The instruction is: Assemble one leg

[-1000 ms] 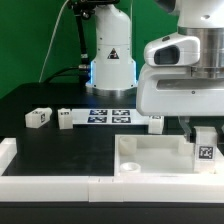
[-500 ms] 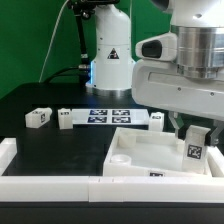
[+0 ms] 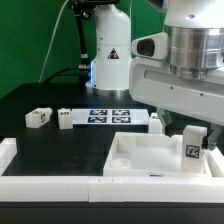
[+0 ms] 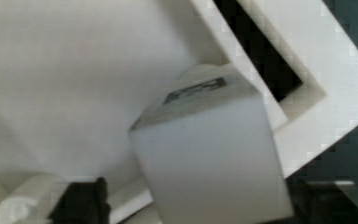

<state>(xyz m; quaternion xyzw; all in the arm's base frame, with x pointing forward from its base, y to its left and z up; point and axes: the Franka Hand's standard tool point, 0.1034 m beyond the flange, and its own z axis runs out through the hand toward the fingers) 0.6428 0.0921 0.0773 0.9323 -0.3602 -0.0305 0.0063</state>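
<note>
Exterior view shows the tool (image 3: 191,135) at about four o'clock in the scene, opening to release the leg (image 3: 191,148), a small white block whose marker tag faces the camera. The leg stands upright, its lower end inside the large white tray (image 3: 140,155) near the corner on the exterior view's right. Two more small white blocks (image 3: 38,118) lie on the black desk (image 3: 60,145) at about nine o'clock, with the marker board (image 3: 110,115) just beyond at centre. Wrist view shows the leg (image 4: 208,150) between two dark fingers (image 4: 83,198) that are opening, with the tray's rim (image 4: 318,105) close beside it.
</note>
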